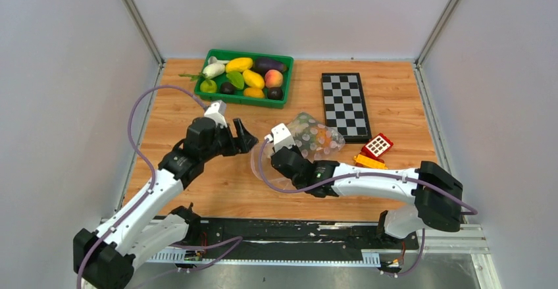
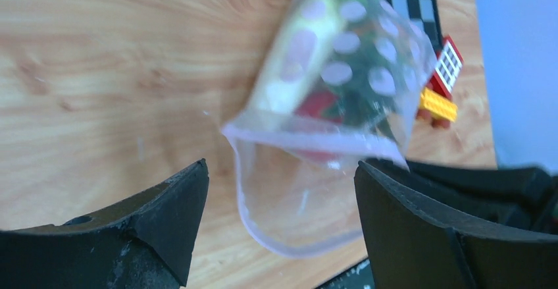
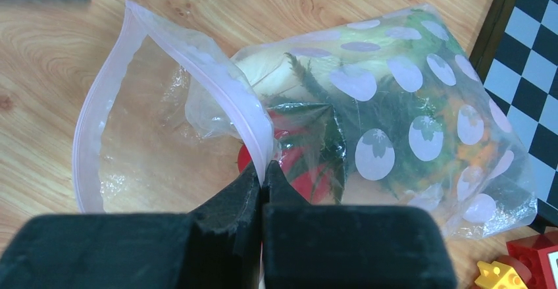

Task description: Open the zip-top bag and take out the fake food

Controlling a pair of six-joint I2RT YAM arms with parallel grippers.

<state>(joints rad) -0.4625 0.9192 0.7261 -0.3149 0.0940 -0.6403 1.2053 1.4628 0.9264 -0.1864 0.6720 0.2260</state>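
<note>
My right gripper [image 3: 263,177] is pinched tight on one pink-edged lip of the bag [image 1: 317,139], which lies on the table just left of the chessboard [image 1: 345,105], its mouth gaping away from the board. The fake food [image 3: 388,111] sits inside it: leafy green, a pale piece and something red, possibly an apple, blurred by the plastic. My left gripper [image 2: 279,190] stands further left of the board, fingers spread wide, holding nothing.

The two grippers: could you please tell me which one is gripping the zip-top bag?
The right gripper: it is shut on the pink zip rim of the zip-top bag, at its open mouth. The left gripper stands wide open, holding nothing.
</note>
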